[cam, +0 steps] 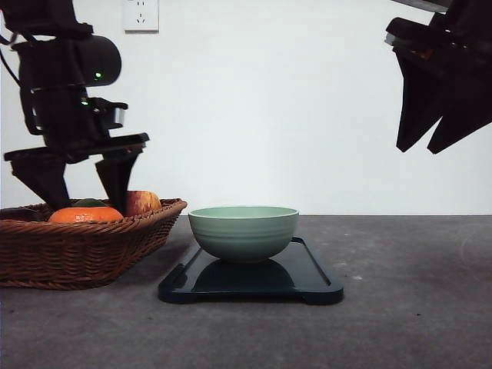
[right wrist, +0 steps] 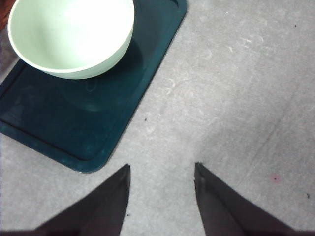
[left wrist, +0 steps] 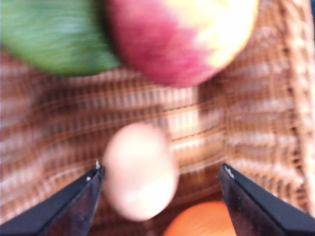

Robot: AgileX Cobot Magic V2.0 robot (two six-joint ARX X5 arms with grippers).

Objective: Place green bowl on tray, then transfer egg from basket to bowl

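Note:
The green bowl (cam: 243, 231) stands upright in the middle of the dark tray (cam: 307, 280); the right wrist view looks down into the bowl (right wrist: 69, 34), which has nothing in it, on the tray (right wrist: 74, 123). My left gripper (cam: 83, 201) reaches down into the wicker basket (cam: 77, 254). In the left wrist view it (left wrist: 162, 169) is open, and the pinkish egg (left wrist: 140, 172) lies on the basket floor between its fingers, close to one fingertip (left wrist: 93, 179). High on the right hangs my right gripper (cam: 419, 150), open (right wrist: 162, 167) over bare table.
The basket also holds a red-yellow apple (cam: 142, 201) (left wrist: 182, 34), an orange fruit (cam: 84, 215) (left wrist: 202, 221) and a green fruit (left wrist: 54, 34), all close around the egg. Grey tabletop (cam: 415, 307) stretches to the right of the tray. A white wall stands behind.

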